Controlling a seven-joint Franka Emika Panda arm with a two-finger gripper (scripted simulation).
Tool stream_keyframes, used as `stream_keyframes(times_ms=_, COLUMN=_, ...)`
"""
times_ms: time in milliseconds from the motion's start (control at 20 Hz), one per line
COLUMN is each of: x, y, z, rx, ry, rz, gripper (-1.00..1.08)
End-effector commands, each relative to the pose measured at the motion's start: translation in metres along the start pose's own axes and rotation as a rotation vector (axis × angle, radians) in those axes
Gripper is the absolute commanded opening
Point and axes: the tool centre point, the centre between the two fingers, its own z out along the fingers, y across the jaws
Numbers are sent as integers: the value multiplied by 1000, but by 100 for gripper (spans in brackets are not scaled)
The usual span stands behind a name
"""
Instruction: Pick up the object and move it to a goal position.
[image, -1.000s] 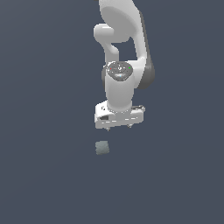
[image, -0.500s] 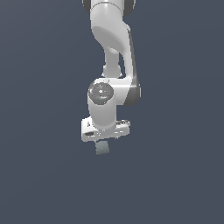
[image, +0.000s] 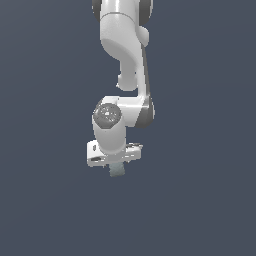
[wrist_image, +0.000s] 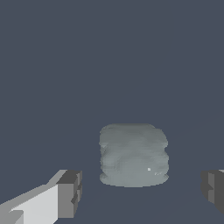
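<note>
The object (wrist_image: 133, 155) is a small grey-green, bumpy cube resting on the flat dark surface. In the wrist view it lies between my two dark fingertips (wrist_image: 70, 192), with a gap on each side. My gripper (wrist_image: 142, 190) is open around it and touches nothing. In the exterior view the white gripper (image: 116, 167) hangs straight down over the object (image: 117, 171), whose lower part shows just beneath the hand; the rest is hidden by the hand.
The white arm (image: 125, 60) rises from the gripper toward the upper edge of the exterior view. A plain dark grey-blue floor (image: 200, 200) spreads all around.
The arm has swung toward the exterior view's left and come down, so the gripper now sits over the object instead of above and beside it. The object has not moved.
</note>
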Motion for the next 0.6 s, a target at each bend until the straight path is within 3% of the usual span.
stream_keyframes(times_ms=0, x=0, y=0, z=0, rx=0, ry=0, rz=-1, gripper=100)
stream_keyframes(times_ms=550, x=-1, y=0, z=46, rx=-1, ry=1, rz=-2, gripper=100)
